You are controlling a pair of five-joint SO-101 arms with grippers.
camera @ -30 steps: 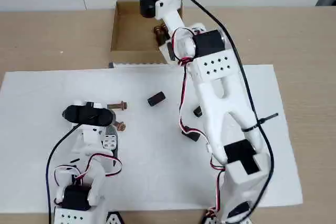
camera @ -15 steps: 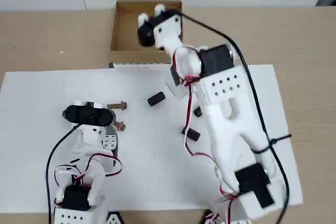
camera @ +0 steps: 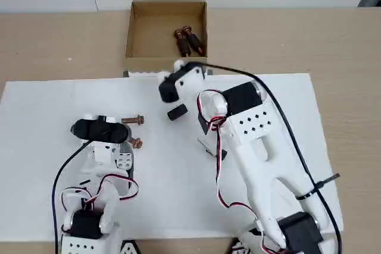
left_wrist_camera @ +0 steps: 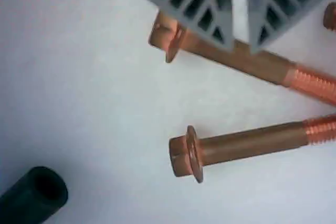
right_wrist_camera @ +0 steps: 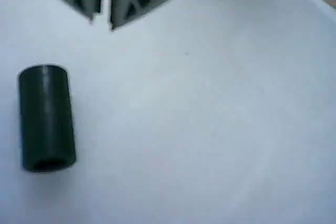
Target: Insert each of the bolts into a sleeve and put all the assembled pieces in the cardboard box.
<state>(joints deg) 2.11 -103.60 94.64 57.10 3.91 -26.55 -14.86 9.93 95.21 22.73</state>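
Observation:
Two bolts with black sleeves on them lie in the cardboard box. My right gripper hangs over the white paper just in front of the box, shut and empty, with a loose black sleeve beside it. My left gripper is shut just above one copper bolt. A second bolt lies next to it. A third bolt lies close by. Another black sleeve lies a little way off.
A further black sleeve lies half under the right arm. White paper covers the wooden table. A pale strip lies along the paper's far edge by the box.
The right arm has pulled back from over the box to the paper, uncovering the two assembled pieces inside it. The left arm has not moved.

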